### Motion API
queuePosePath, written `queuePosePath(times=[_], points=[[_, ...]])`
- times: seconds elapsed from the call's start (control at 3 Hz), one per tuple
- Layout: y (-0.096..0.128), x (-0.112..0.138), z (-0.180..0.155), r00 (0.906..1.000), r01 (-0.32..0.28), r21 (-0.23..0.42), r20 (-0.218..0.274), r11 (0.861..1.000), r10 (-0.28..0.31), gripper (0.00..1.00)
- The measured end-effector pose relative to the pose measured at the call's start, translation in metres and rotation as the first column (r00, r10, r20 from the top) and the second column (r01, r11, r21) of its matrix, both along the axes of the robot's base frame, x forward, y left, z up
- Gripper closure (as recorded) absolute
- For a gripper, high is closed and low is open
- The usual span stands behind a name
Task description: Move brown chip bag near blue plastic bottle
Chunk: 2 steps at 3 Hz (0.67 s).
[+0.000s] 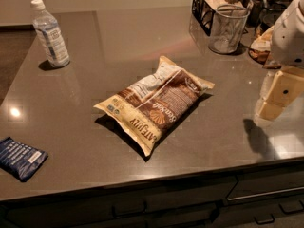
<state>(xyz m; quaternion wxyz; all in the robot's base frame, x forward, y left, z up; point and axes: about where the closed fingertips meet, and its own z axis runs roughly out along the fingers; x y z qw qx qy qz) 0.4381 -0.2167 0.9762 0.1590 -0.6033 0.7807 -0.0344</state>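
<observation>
Bearing from tool (278,99) to brown chip bag (154,103) decides the reach. The tool hangs above the counter's (71,127) right edge, and the bag lies flat mid-counter, well apart from it toward the left edge. The bag's long axis runs diagonally from the front edge toward the far right corner, and that far end is the nearer to the tool. Whether the tool is released or clenched I cannot tell. The blue plastic bottle (51,34) stands upright by the far left corner. Count: one bag, one bottle, one dark blue packet (19,158) at the front left corner, one tool.
</observation>
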Motion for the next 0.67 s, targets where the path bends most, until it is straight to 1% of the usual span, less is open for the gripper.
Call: queuePosePath(times=[0.33,0.67], points=[[0.0,0.0,0.0,1.0,0.0,0.0,0.0,1.0,0.0,0.0],[0.003,0.013,-0.003,1.0,-0.001,0.016,0.002,1.0,0.0,0.0]])
